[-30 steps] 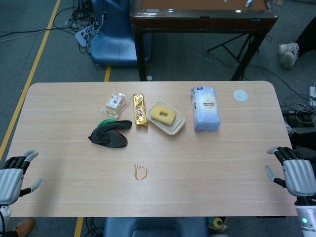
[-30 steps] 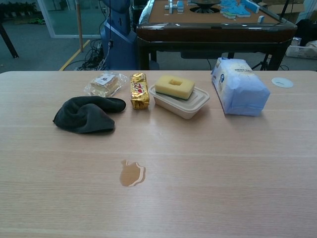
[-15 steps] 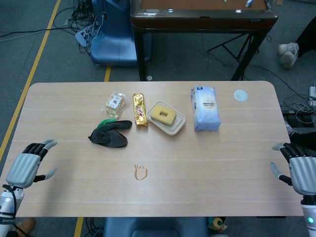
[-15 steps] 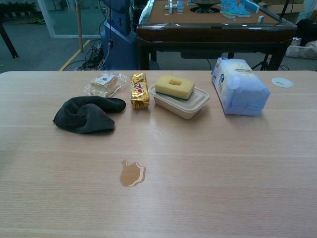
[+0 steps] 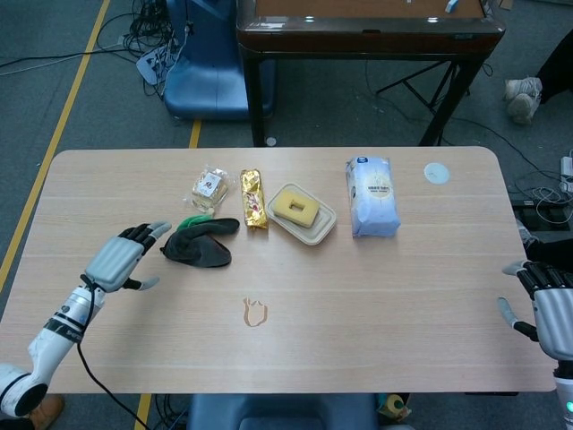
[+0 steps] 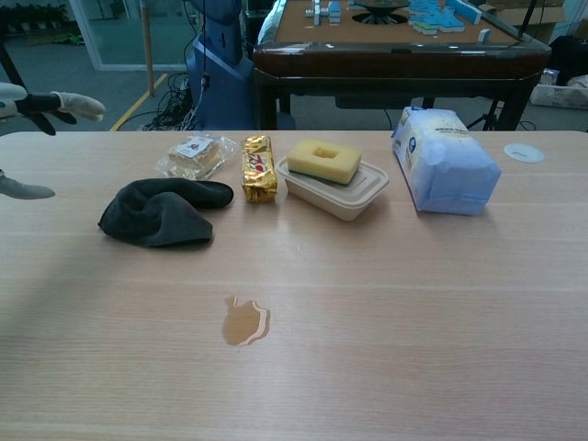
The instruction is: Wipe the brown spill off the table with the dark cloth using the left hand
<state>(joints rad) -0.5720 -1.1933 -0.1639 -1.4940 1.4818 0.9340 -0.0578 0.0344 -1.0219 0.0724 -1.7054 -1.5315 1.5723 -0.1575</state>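
The dark cloth (image 5: 200, 245) lies crumpled on the table left of centre, seen again in the chest view (image 6: 161, 211). A small brown spill (image 5: 255, 313) sits nearer the front edge, and the chest view shows the spill (image 6: 244, 322) as a wet patch. My left hand (image 5: 119, 255) hovers open just left of the cloth, fingers spread toward it without touching; in the chest view only its fingertips (image 6: 78, 105) reach in at the left edge. My right hand (image 5: 548, 309) stays open at the table's right edge, holding nothing.
Behind the cloth lie a wrapped snack (image 5: 209, 187), a gold bar wrapper (image 5: 253, 199), a tray with a yellow sponge (image 5: 302, 213) and a blue-white bag (image 5: 371, 196). A white disc (image 5: 436, 173) sits at the far right corner. Another table (image 5: 367, 31) stands beyond.
My left hand has travelled from the front left table edge inward and forward, now close beside the cloth. The right hand has drifted slightly back toward the table edge.
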